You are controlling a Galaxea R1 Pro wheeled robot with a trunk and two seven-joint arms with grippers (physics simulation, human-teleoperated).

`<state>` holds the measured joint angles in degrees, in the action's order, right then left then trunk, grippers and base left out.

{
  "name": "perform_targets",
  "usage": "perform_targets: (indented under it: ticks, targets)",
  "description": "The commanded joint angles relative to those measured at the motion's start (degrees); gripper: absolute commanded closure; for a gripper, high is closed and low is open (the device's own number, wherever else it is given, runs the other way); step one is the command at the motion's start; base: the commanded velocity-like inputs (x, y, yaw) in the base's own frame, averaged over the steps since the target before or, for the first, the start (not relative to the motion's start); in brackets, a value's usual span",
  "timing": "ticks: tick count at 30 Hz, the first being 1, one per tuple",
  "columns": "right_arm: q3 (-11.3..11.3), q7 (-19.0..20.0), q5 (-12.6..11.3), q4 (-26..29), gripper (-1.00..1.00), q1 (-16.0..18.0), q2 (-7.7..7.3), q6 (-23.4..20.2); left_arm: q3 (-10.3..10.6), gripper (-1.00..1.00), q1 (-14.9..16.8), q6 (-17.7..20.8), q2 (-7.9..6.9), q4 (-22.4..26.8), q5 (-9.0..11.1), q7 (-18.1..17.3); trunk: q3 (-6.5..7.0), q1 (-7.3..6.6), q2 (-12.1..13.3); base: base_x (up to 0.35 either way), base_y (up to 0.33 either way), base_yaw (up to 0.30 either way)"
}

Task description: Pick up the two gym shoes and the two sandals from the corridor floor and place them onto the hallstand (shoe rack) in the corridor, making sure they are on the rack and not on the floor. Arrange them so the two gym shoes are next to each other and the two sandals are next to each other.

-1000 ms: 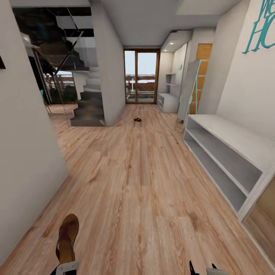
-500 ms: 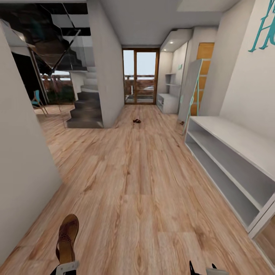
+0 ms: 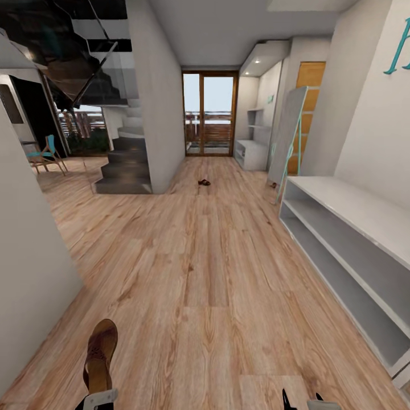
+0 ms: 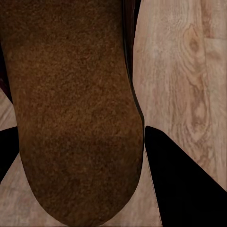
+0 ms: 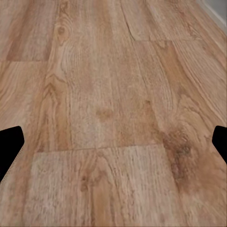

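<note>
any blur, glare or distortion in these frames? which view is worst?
Head view: wide-angle stretch, white shelf unit and walls splay at the edges; far sandal tiny and soft. Left wrist view: held sandal so close it's a grainy brown mass, the worst. Right wrist view: floor evenly lit, slightly soft, no glare.

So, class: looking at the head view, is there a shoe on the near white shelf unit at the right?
No: both open rows of the shelf unit are bare.

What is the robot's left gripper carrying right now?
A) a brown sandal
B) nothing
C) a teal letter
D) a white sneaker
A: the brown sandal sticks up from the left gripper in the head view, and its brown sole sits between the dark fingers in the left wrist view.
</note>
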<state>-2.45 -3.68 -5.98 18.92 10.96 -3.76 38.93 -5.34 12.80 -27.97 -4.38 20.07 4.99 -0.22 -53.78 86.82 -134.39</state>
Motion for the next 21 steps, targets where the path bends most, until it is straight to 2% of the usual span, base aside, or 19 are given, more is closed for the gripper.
perform_targets:
  ticks: [1, 21]
  targets:
    - [-0.3, 0.0, -0.5, 0.0, -1.00, 0.0, -0.02, 0.2, 0.2, 1.00, 0.0, -0.2, -0.01, 0.0, 0.4, 0.0, -0.05, 0.02, 0.0, 0.340, 0.000, 0.000]
    - [-0.3, 0.0, -0.5, 0.0, -1.00, 0.0, -0.02, 0.2, 0.2, 1.00, 0.0, -0.2, -0.01, -0.1, 0.4, 0.0, -0.05, 0.02, 0.0, 0.340, 0.000, 0.000]
